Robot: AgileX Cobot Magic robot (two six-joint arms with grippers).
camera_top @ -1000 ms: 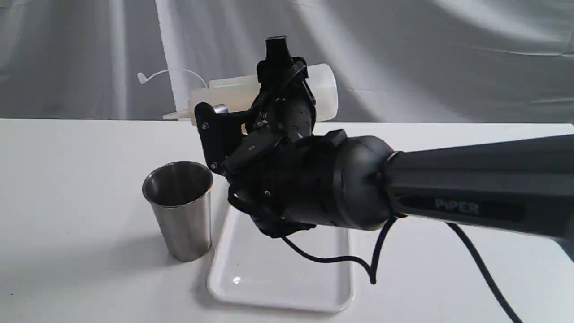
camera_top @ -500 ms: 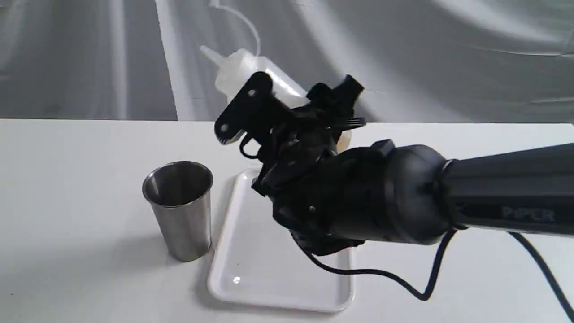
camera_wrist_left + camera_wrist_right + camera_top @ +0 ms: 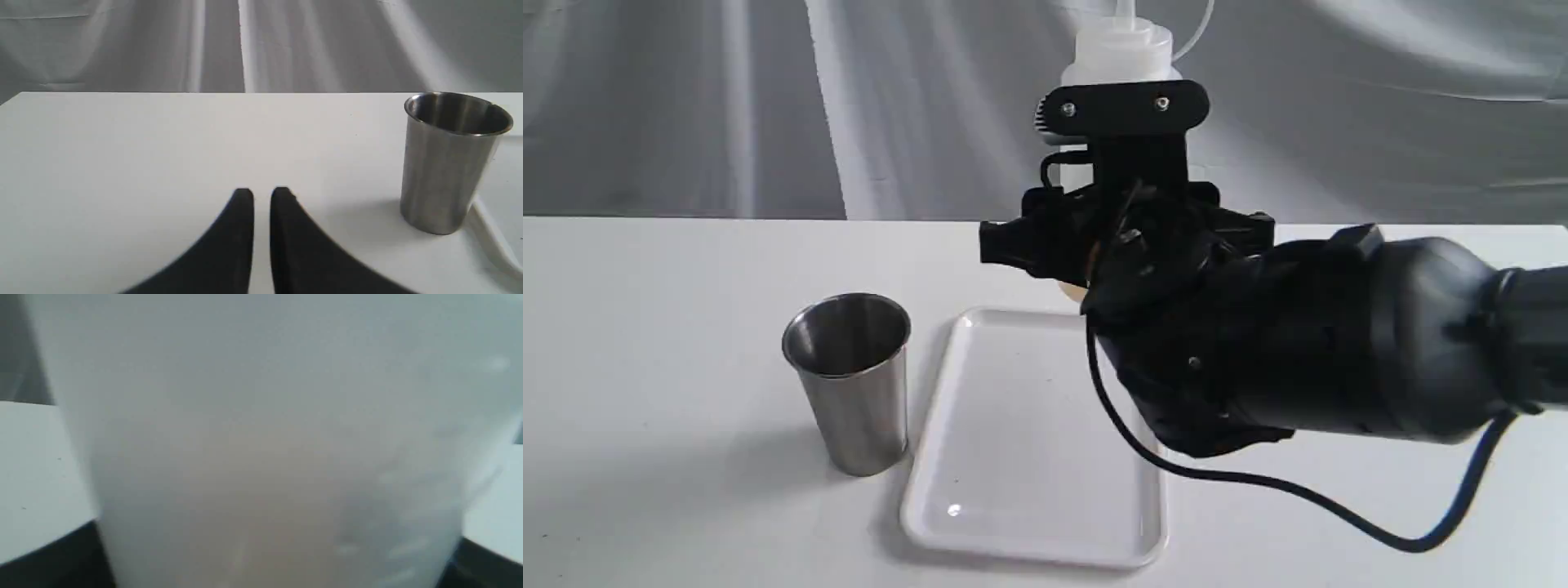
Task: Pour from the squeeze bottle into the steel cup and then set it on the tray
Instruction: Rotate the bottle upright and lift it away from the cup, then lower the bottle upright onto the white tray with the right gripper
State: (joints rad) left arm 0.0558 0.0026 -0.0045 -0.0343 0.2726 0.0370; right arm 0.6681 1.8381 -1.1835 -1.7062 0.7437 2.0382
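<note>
Right gripper (image 3: 1127,237) clamped on bottle (image 3: 1123,49), held upright near tray (image 3: 1029,543) far edge, likely for set-down. Left gripper (image 3: 261,196) almost closed, empty, clear of cup (image 3: 849,384).

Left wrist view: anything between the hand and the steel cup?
Nothing. Only bare white table lies between the left hand and the steel cup, as the left wrist view shows.

It looked like a robotics lab setup: a plain white table (image 3: 645,327) stood before a draped grey cloth backdrop (image 3: 670,106).
</note>
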